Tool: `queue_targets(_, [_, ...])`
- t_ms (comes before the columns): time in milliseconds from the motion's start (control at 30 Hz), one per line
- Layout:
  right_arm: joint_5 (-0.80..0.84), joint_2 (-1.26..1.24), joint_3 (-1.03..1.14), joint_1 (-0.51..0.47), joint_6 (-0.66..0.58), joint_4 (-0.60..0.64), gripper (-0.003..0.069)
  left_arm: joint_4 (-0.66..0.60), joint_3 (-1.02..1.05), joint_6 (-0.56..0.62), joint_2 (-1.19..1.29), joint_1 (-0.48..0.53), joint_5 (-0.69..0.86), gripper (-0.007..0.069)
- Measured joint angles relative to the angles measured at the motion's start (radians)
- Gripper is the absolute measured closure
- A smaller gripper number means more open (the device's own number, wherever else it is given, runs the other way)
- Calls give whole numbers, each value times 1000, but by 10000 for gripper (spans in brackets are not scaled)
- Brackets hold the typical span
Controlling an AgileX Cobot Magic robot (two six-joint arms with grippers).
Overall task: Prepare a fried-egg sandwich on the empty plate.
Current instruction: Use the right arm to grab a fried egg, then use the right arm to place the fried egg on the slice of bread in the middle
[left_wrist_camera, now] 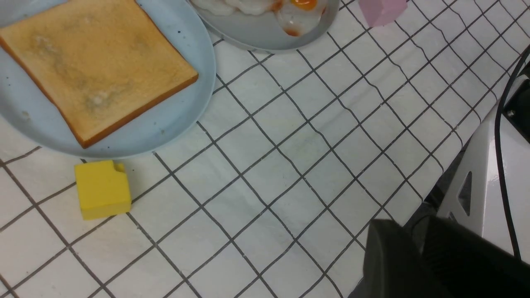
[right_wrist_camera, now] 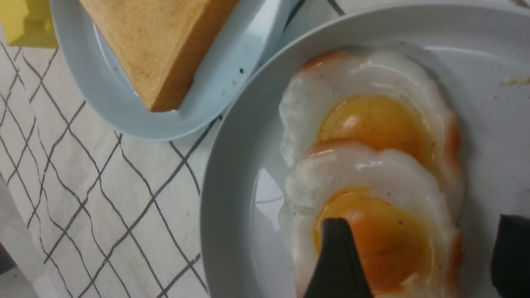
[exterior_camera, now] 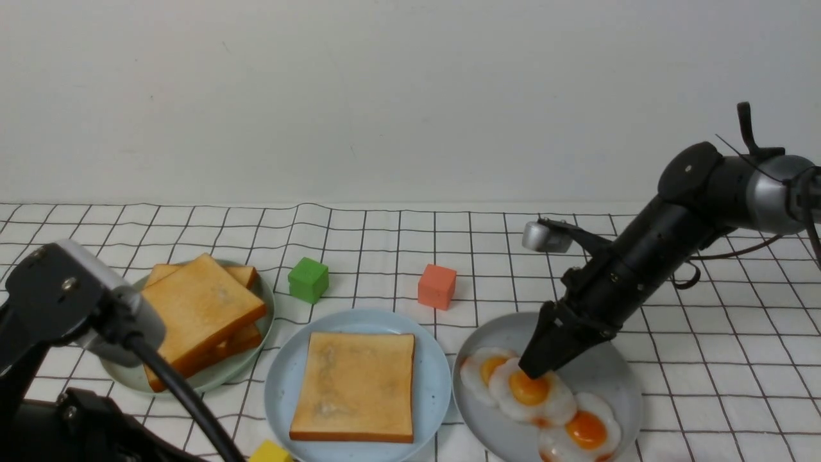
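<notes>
The light blue plate sits front centre with one toast slice on it; both show in the left wrist view, plate and toast. The grey plate to its right holds three overlapping fried eggs. My right gripper is open and low over the middle egg. In the right wrist view one finger rests over that egg's yolk, and the other stands beyond its edge. My left gripper is part open and empty at the table's front edge.
A pale green plate at the left holds a stack of toast slices. A green block and an orange-red block stand behind the plates. A yellow block lies in front of the blue plate. A pink block lies by the grey plate.
</notes>
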Motion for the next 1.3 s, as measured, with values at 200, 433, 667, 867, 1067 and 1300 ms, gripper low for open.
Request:
queue_targets(200, [0, 0, 0, 0, -6, -1, 379, 1, 0, 0, 0, 0, -1, 478])
queue_targets(433, [-2, 0, 0, 0, -11, -16, 596, 2, 0, 0, 0, 0, -1, 472])
queue_targets(667, [-2, 0, -2, 0, -13, -19, 653, 4, 0, 0, 0, 0, -1, 470])
queue_targets(867, [-1, -13, -63, 1, 27, -24, 653, 14, 0, -1, 0, 0, 3, 466])
queue_targets(1067, [2, -73, -138, 58, 117, -27, 653, 63, 0, -72, -5, 0, 16, 460])
queue_targets(1300, [-26, -95, -206, 277, 285, -23, 649, 195, 0, -208, -113, 0, 54, 459])
